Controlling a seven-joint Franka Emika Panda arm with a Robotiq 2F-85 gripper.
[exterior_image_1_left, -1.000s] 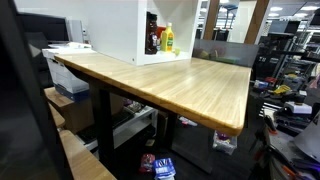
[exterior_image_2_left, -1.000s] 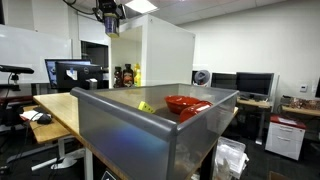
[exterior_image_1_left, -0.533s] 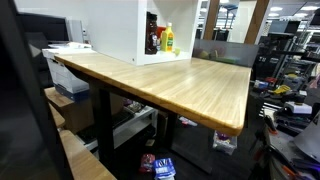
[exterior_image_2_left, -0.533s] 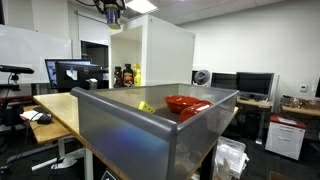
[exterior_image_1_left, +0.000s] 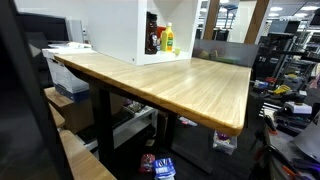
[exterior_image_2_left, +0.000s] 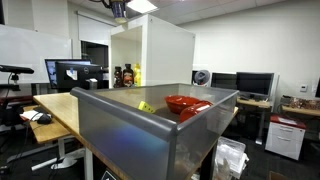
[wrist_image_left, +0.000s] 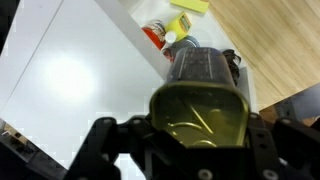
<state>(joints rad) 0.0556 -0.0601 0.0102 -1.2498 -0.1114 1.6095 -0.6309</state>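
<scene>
In the wrist view my gripper (wrist_image_left: 198, 160) is shut on a yellowish translucent container (wrist_image_left: 198, 115) that fills the space between the black fingers. It hangs above the top of a white open-fronted cabinet (wrist_image_left: 70, 80). In an exterior view the gripper (exterior_image_2_left: 119, 8) is at the very top edge, above the cabinet (exterior_image_2_left: 165, 55), and mostly cut off. The cabinet (exterior_image_1_left: 110, 25) stands on a wooden table (exterior_image_1_left: 190, 85) and holds a yellow bottle (exterior_image_1_left: 168, 39) and dark bottles (exterior_image_1_left: 153, 38). From the wrist I see the yellow bottle (wrist_image_left: 182, 22) and a dark jar (wrist_image_left: 200, 65).
A grey bin (exterior_image_2_left: 150, 125) in the foreground holds a red bowl (exterior_image_2_left: 185, 103) and a small yellow item (exterior_image_2_left: 146, 106). Monitors (exterior_image_2_left: 65, 72) stand behind the table. Boxes and clutter (exterior_image_1_left: 70, 95) sit under and beside the table, with shelving (exterior_image_1_left: 290, 70) at the far side.
My gripper has risen with the container, from beside the cabinet's top corner up to the top edge of the exterior view. Nothing else has moved.
</scene>
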